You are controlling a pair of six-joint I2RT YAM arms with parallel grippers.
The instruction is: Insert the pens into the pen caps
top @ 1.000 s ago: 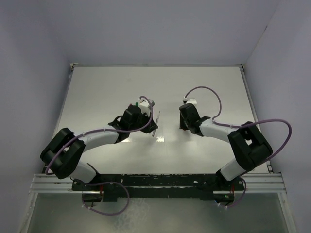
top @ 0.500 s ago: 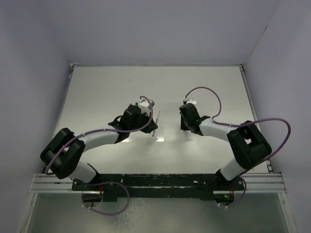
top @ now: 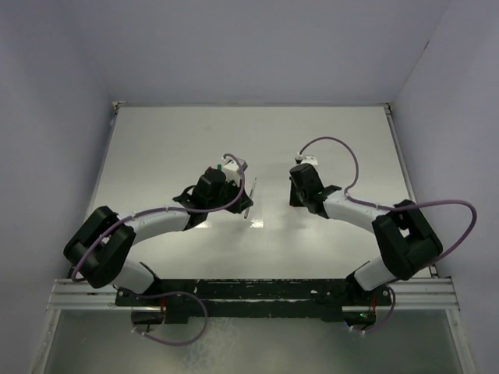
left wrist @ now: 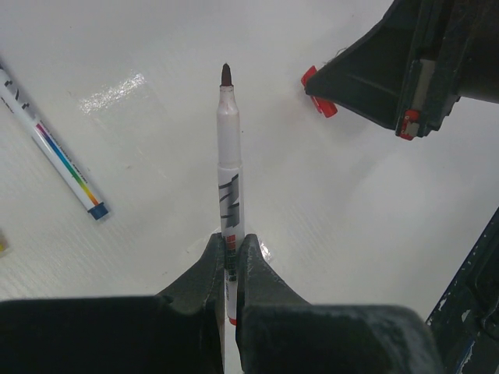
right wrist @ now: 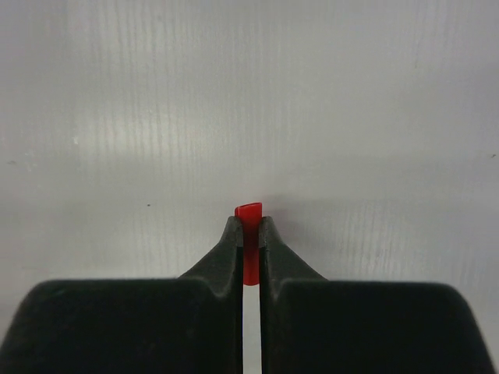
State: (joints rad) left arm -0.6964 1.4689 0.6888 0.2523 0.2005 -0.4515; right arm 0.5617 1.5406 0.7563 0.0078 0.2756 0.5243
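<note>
While the left gripper [left wrist: 231, 251] clamps a pen [left wrist: 228, 148] at frame centre, the right gripper [right wrist: 249, 234] pinches the red cap [left wrist: 328, 108] at upper right; open table [left wrist: 156, 47] lies between them, and another pen [left wrist: 54, 148] rests near the left edge.

Left wrist view: lower end of held pen [left wrist: 228, 156] is visible betw. the fingers of left gripper [left wrist: 232, 243]. 2nd pen [left wrist: 54, 152] is cut off by the left edge, far end not seen. Right wrist view: red cap [right wrist: 249, 213] visible betw. the fingers of right gripper [right wrist: 249, 226], both its ends show. Top view: cap too small to tell.
</note>
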